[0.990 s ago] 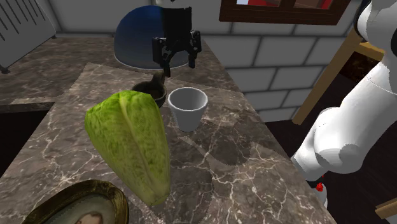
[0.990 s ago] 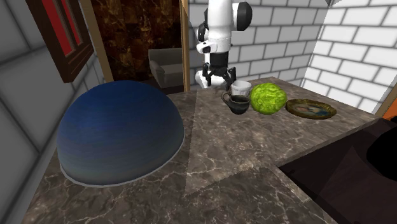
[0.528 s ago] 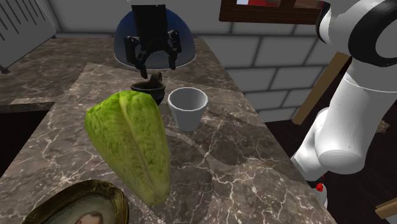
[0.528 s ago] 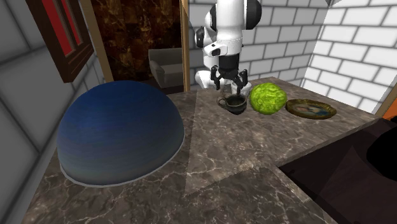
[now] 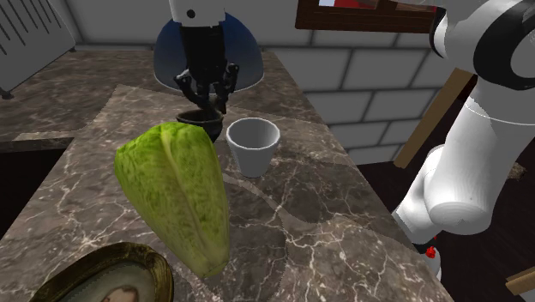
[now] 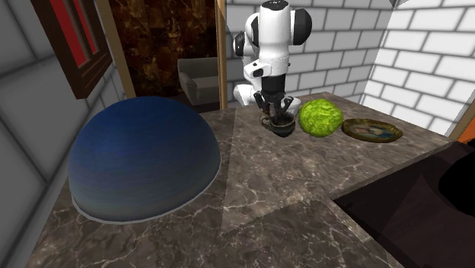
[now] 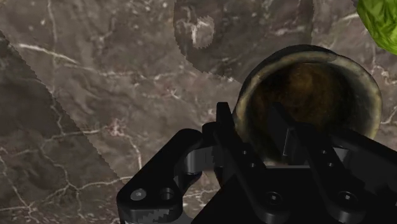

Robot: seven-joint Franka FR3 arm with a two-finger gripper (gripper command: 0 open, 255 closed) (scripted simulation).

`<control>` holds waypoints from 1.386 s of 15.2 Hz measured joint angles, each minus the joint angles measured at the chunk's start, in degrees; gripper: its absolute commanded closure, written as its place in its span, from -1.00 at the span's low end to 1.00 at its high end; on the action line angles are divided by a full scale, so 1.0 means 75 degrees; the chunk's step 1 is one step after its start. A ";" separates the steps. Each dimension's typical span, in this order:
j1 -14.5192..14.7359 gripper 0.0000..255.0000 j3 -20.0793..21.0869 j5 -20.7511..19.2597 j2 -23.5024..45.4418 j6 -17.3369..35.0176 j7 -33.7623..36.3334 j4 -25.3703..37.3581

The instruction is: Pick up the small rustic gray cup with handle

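The small dark grey-brown cup [image 5: 198,123] with a handle stands on the marble counter [image 5: 291,206], between the green lettuce [image 5: 180,193] and the blue dome [image 5: 244,53]. My gripper [image 5: 206,103] is down on its rim, pointing straight down. In the wrist view one black finger [image 7: 224,130] is outside the cup's wall and the other is inside the cup [image 7: 356,76], pinching the wall between them. In the second exterior view the gripper [image 6: 275,116] sits on top of the cup [image 6: 282,127], whose handle points to that view's left.
A white cup [image 5: 253,146] stands just beside the dark one, on the shoulder view's right. The lettuce [image 6: 318,116] lies close to it, with an ornate plate [image 6: 371,130] beyond. The blue dome [image 6: 145,156] is large. A dark sink [image 5: 21,172] opens at the shoulder view's left.
The gripper came across from above the white cup, dropped onto the dark cup and drew its fingers together over the rim. The cup has moved slightly to the second exterior view's left.
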 measured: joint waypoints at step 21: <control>0.0161 1.00 0.0061 -0.0176 0.0559 -0.1452 0.0225 0.1994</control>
